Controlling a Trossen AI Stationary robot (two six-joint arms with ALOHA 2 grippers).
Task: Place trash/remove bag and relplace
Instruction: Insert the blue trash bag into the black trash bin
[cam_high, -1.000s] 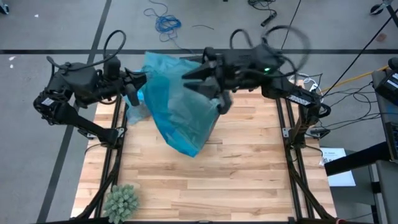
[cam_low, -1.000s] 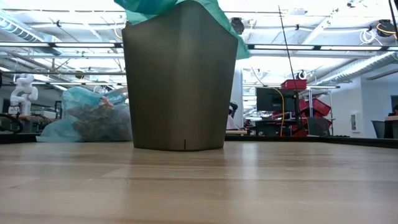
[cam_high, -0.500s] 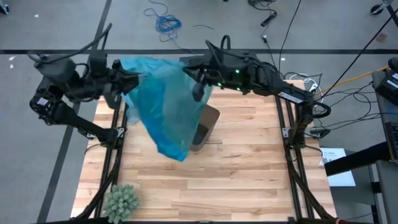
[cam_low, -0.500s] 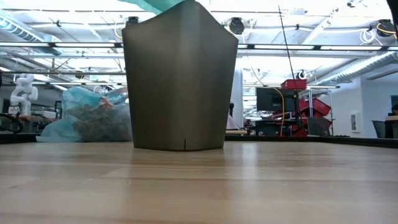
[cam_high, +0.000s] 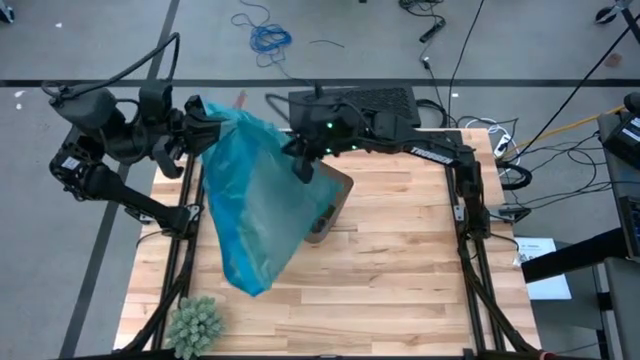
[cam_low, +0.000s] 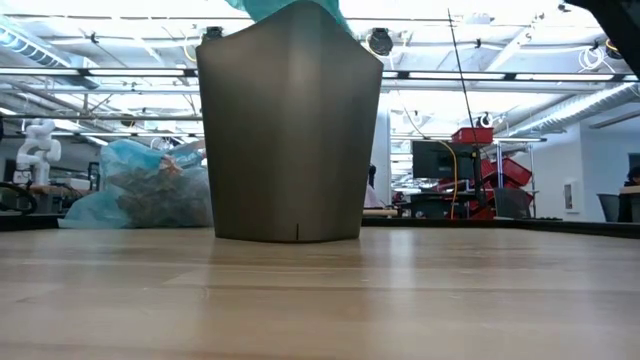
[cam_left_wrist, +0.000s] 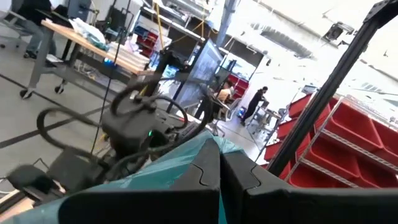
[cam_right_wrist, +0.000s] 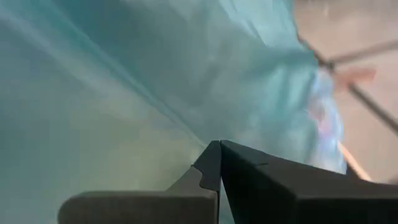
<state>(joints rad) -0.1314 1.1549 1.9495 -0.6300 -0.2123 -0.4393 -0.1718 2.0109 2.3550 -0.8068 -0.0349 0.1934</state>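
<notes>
Teal plastic: I've got the replacement bag in the air above the grey bin, not seated on the rim. Right gripper clamped on its top edge by the bin; left gripper clamped on the far corner. Behind the bin, the filled light-blue bag sits out on the table. Left: open liner, fit it.

Two dark robot arms reach inward from the far corners. L tool pinched closed, wrist near level. R tool closed too, angled down.
</notes>
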